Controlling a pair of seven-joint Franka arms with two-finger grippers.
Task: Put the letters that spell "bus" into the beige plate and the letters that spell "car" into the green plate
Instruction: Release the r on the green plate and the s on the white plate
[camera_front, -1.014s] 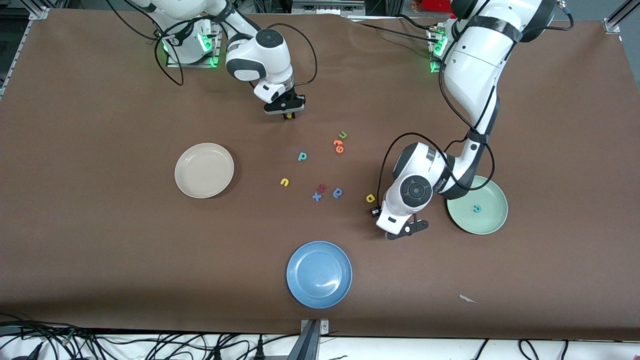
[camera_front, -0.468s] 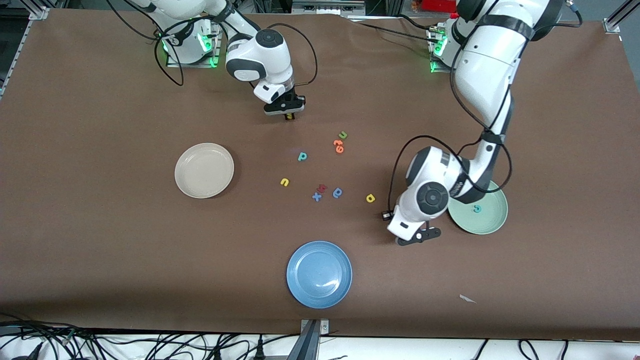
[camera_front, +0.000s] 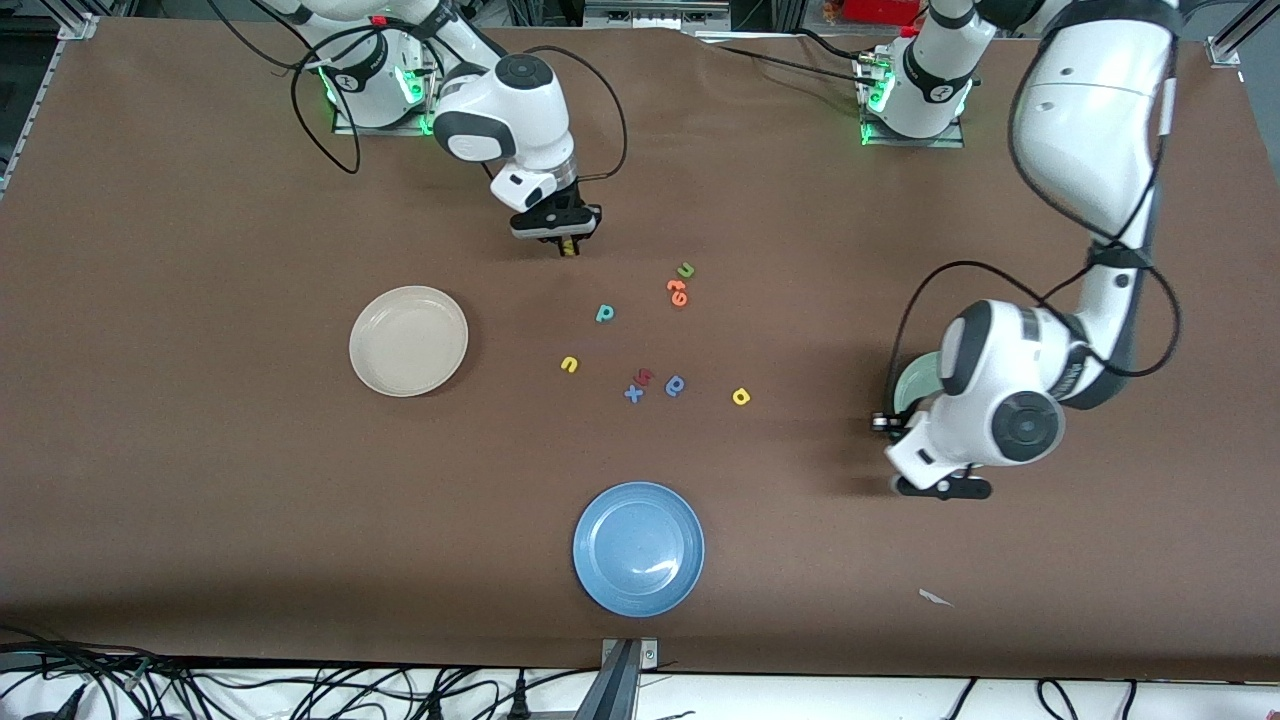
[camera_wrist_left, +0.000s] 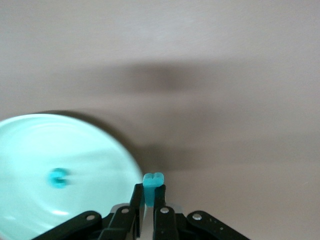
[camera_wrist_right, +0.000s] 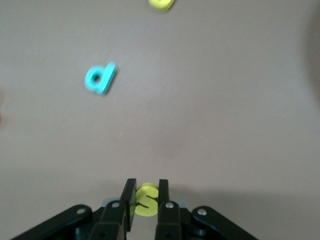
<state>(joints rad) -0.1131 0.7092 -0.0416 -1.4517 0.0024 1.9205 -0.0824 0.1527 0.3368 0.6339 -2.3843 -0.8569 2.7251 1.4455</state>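
**A:** Where is the left gripper (camera_wrist_left: 149, 196), and what does it carry?

**B:** It hangs just beside the rim of the round pale mint-green plate (camera_wrist_left: 30, 150), clenched on a small teal-blue foam letter r (camera_wrist_left: 153, 184); a tiny teal foam letter c (camera_wrist_left: 59, 177) lies in that plate; in the front view the left arm covers most of the plate.

**A:** And the right gripper (camera_wrist_right: 146, 196)?

**B:** Up near the right arm's base; its fingers grasp a small yellow foam letter s (camera_wrist_right: 146, 199).

**A:** The remaining letters?

**B:** On the brown table (camera_front: 200, 500) between the plates: a teal foam letter b (camera_front: 604, 313), a yellow foam letter u (camera_front: 569, 364) nearer the front camera, and a yellow foam letter a (camera_front: 741, 396) toward the left arm's end; the round cream-beige plate (camera_front: 408, 340) holds nothing.
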